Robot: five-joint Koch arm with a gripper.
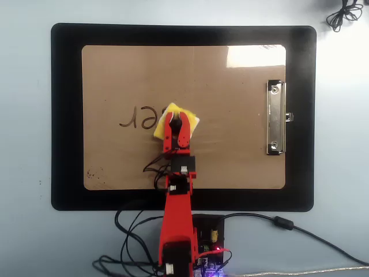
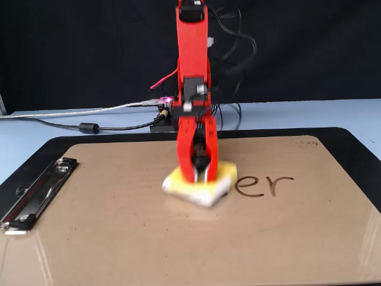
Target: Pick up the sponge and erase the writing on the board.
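The tan board (image 1: 230, 161) (image 2: 119, 238) lies on a black mat, its silver clip (image 1: 275, 118) (image 2: 36, 193) at the right in the overhead view. My red gripper (image 1: 175, 119) (image 2: 200, 177) is shut on the yellow sponge (image 1: 191, 122) (image 2: 196, 189), which is pressed flat on the board. The sponge sits at the near end of the writing (image 1: 138, 117) (image 2: 265, 186), of which only "er" shows; it covers the spot where the "s" stood.
A black mat (image 1: 66, 115) (image 2: 357, 149) frames the board on a pale blue table. The arm's base and tangled cables (image 1: 132, 242) sit at the bottom of the overhead view. A grey cable (image 2: 71, 126) runs behind the board. Another cable coil (image 1: 341, 12) lies in the top right corner.
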